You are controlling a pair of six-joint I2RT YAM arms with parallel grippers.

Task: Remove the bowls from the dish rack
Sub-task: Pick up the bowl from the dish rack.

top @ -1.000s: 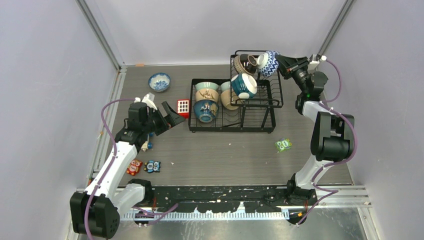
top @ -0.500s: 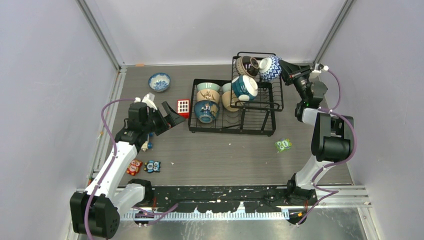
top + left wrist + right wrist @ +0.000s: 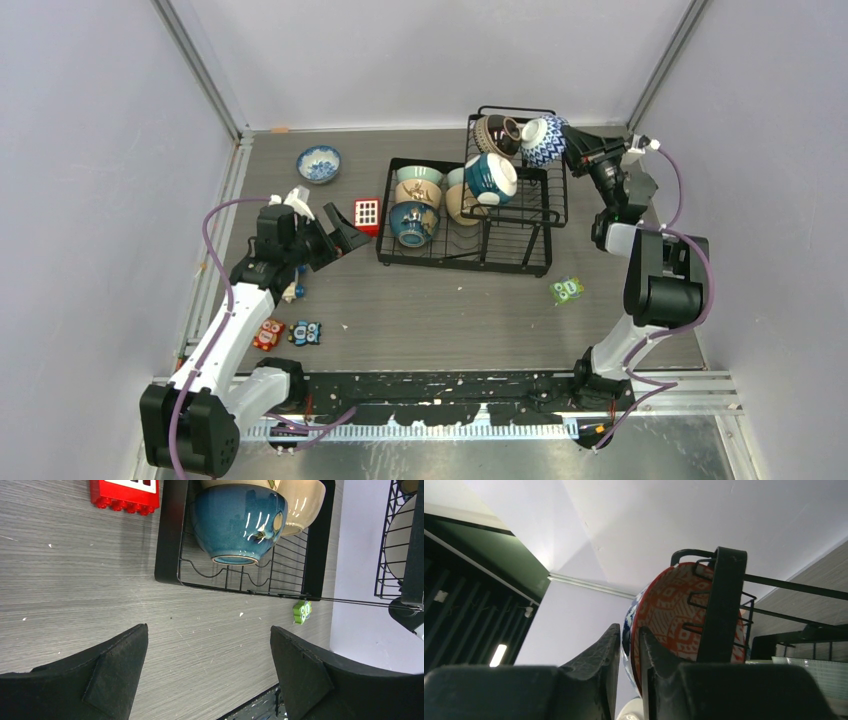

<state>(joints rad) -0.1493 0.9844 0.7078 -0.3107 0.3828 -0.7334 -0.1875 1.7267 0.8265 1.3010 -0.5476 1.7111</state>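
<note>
The black wire dish rack [image 3: 462, 256] stands mid-table. My right gripper [image 3: 568, 146] is shut on the rim of a bowl [image 3: 545, 140] that is blue-and-white zigzag outside and red patterned inside, at the basket's far right corner. In the right wrist view the fingers [image 3: 611, 645] pinch that rim [image 3: 664, 610], with a rack wire [image 3: 724, 605] in front. A brown bowl [image 3: 495, 132], dark teal bowl [image 3: 490, 175], tan bowl [image 3: 457, 200], pale green bowl [image 3: 414, 175] and blue bowl [image 3: 412, 222] sit in the rack. My left gripper [image 3: 345, 232] is open and empty, left of the rack.
A blue-and-white bowl [image 3: 319, 163] sits on the table at far left. A red block [image 3: 366, 213] lies beside the rack, also in the left wrist view [image 3: 125, 494]. A green block [image 3: 568, 290] lies front right. Small toy blocks [image 3: 288, 333] lie near the left arm.
My right gripper and the zigzag bowl have shifted slightly right and toward the near side, and the wrist has turned. The left arm has not moved.
</note>
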